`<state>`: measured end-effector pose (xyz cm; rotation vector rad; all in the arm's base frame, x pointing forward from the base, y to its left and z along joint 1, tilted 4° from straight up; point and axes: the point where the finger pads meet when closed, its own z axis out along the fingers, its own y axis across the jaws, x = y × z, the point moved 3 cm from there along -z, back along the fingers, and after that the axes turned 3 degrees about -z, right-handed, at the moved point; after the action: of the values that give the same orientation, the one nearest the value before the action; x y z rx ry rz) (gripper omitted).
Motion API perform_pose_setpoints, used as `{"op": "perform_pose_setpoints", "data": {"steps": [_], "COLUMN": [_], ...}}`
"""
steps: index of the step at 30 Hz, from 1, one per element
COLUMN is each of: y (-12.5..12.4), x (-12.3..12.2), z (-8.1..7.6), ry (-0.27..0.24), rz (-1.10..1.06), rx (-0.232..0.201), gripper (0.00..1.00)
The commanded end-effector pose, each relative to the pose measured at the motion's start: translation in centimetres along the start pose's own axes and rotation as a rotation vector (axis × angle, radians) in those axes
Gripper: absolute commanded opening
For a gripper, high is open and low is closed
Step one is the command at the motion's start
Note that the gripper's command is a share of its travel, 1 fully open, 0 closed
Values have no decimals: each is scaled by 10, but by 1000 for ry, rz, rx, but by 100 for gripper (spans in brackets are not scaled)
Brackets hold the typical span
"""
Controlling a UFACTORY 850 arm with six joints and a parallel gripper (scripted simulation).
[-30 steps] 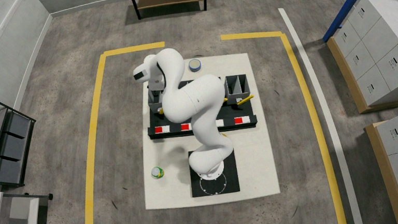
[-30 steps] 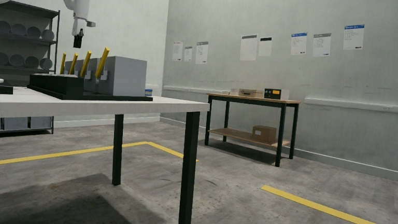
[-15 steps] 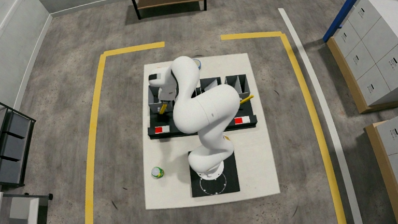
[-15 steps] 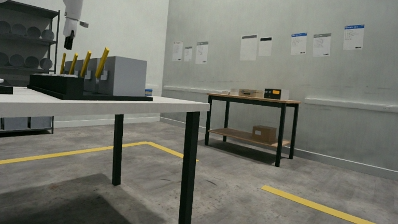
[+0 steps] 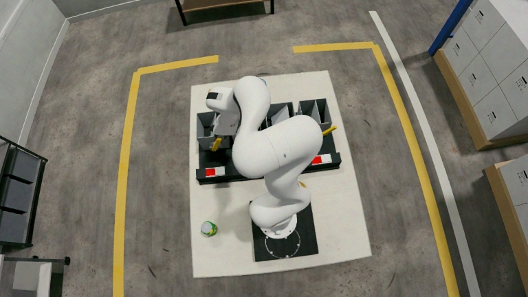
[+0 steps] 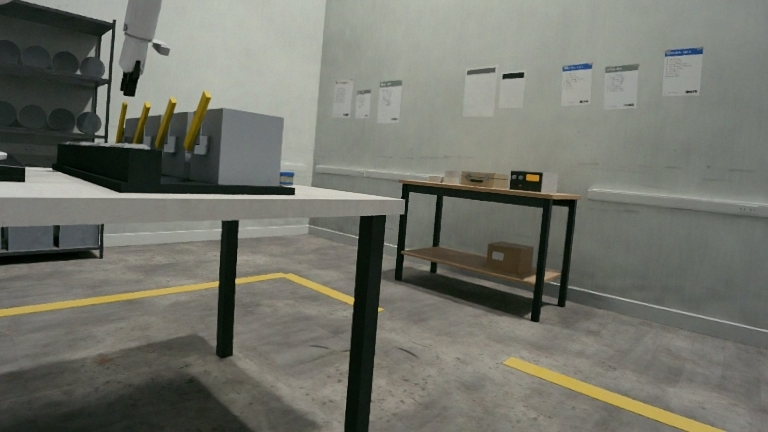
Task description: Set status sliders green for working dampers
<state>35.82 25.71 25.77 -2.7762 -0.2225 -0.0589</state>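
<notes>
Four grey duct dampers stand in a row on a black base (image 5: 268, 161). The arm hides the middle ones from above. The leftmost damper (image 5: 205, 125) has a yellow lever (image 5: 216, 144). The rightmost damper (image 5: 315, 111) has a yellow lever (image 5: 329, 130). The left status slider (image 5: 215, 171) and the right status slider (image 5: 321, 159) show red beside a white cover. In the side view all four levers (image 6: 164, 116) lean the same way. My gripper (image 6: 130, 83) hangs a little above the farthest lever (image 6: 121, 120), fingers close together and empty. From above, the wrist (image 5: 222, 116) hides the gripper.
A green and yellow can (image 5: 209, 228) stands near the table's front left. A small blue and white cup (image 6: 287, 178) stands behind the dampers. My base (image 5: 278, 233) sits at the table's front. A workbench (image 6: 487, 189) stands by the far wall.
</notes>
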Motion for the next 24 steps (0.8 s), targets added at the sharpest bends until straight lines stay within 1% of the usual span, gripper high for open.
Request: {"op": "perform_pose_setpoints", "data": {"steps": [1,8,16,18,24], "y": [0,0,0,0,0], "x": [0,0,0,0,0], "z": [0,1,10,10,23], "ry": [1,1,1,1,1], "rz": [-2,-3,-3,-3,-3], "rx": [11,11,11,11,11], "gripper": [39,39,39,39,39]}}
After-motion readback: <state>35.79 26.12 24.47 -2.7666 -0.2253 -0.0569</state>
